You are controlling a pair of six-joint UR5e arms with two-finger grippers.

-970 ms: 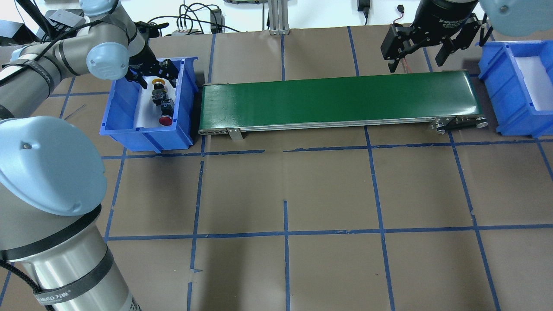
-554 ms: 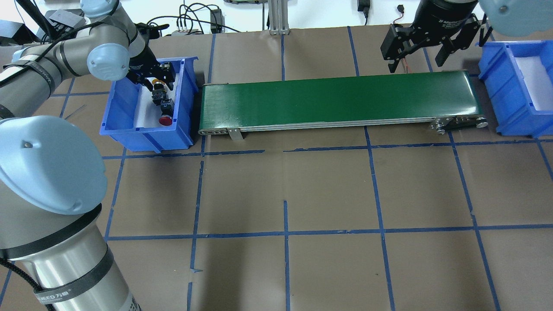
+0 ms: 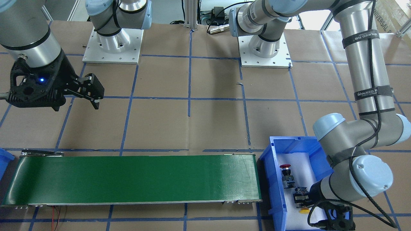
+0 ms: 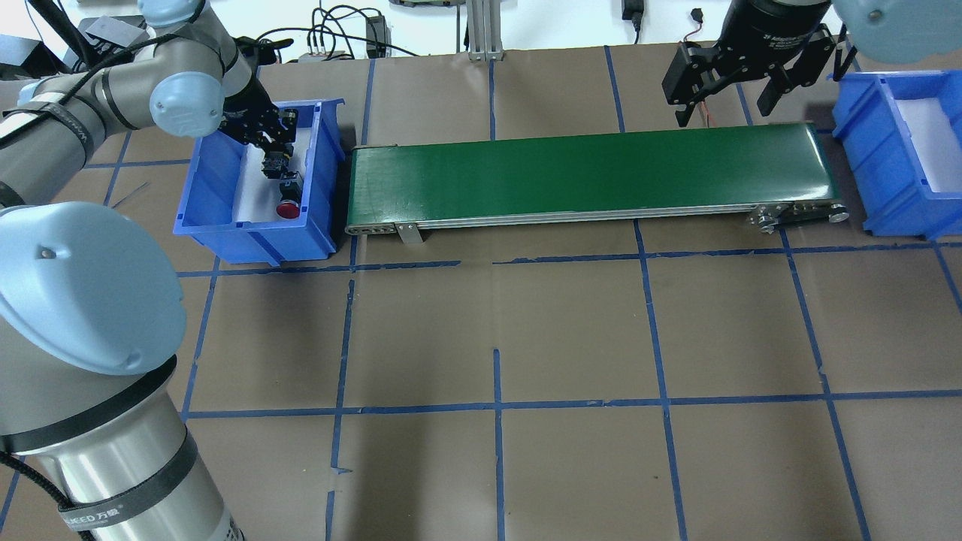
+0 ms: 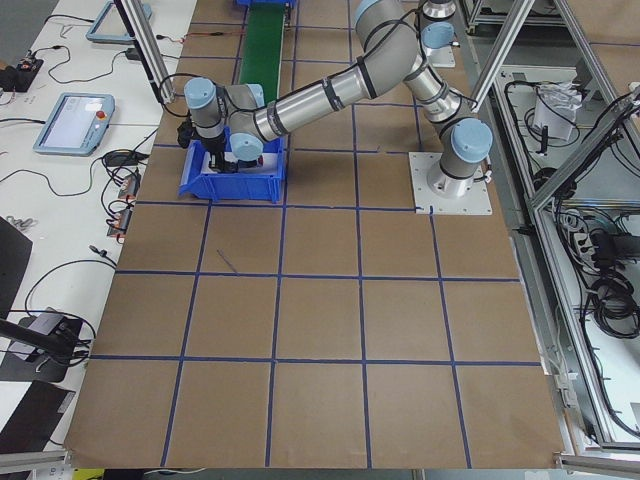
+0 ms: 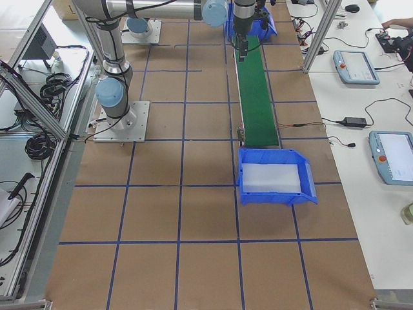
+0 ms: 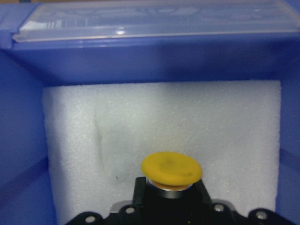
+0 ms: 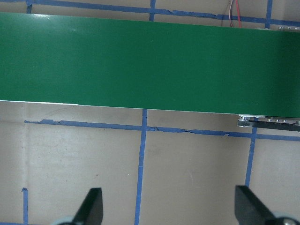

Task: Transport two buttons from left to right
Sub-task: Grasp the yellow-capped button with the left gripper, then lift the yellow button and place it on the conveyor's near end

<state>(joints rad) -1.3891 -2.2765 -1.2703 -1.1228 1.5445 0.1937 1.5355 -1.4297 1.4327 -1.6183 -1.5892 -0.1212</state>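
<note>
The left gripper [image 4: 272, 141] reaches down into the blue bin [image 4: 197, 197] at the left end of the desk [image 4: 571, 323]. Its fingers are closed in on the black body of the yellow button [image 7: 171, 168], whose cap points toward the bin's far wall in the wrist view. Whether the button rests on the white foam liner [image 7: 140, 122] or is raised off it cannot be told. The red button [image 4: 288, 209] lies on the same foam just beside it, toward the robot, with its cap facing the near wall. The green conveyor belt [image 4: 586, 169] runs from this bin toward a second blue bin [image 4: 853, 128] on the right. The right gripper [image 4: 723, 105] hovers near the belt's right half, with its fingers spread wide and holding nothing.
</note>
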